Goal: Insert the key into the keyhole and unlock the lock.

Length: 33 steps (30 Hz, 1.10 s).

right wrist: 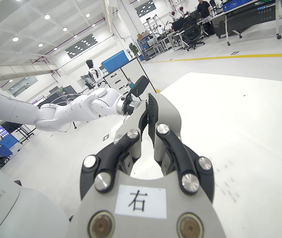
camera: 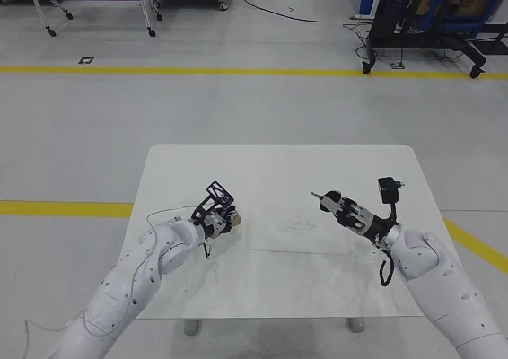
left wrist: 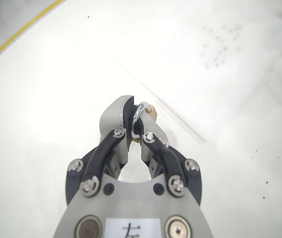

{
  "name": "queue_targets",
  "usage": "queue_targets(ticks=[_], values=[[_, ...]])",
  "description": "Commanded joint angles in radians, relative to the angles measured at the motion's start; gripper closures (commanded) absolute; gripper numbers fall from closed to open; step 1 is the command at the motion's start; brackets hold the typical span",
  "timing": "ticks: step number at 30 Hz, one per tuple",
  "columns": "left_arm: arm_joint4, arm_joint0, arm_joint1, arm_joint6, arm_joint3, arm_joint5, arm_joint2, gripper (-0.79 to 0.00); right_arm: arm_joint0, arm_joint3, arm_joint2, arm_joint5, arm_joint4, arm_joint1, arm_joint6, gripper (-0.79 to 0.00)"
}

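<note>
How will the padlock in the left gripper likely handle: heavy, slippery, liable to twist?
The padlock looks brass-bodied with a shiny metal shackle, so it is probably rigid and heavy for its size. That smooth metal might slip or twist between the left gripper's ribbed pads under a push.

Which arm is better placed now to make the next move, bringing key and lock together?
Left, probably. The right gripper is shut on the key, its tip pointing toward the left gripper, which is shut on the lock and can lift it to the key.
</note>
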State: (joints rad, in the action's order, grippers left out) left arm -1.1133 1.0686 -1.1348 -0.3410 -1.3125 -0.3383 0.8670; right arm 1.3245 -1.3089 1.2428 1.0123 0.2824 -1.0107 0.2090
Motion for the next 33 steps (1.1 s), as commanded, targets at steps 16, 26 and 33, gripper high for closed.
queue_targets(ticks=[16,26,33], values=[[0.752,-0.035,0.004,-0.201,0.144,-0.257,0.172,0.0,0.0,0.0,0.0,0.0,0.0,0.0,0.0,0.0],[1.311,-0.125,-0.01,-0.591,0.33,-0.244,0.172,0.0,0.0,0.0,0.0,0.0,0.0,0.0,0.0,0.0],[1.311,-0.125,-0.01,-0.591,0.33,-0.244,0.172,0.0,0.0,0.0,0.0,0.0,0.0,0.0,0.0,0.0]])
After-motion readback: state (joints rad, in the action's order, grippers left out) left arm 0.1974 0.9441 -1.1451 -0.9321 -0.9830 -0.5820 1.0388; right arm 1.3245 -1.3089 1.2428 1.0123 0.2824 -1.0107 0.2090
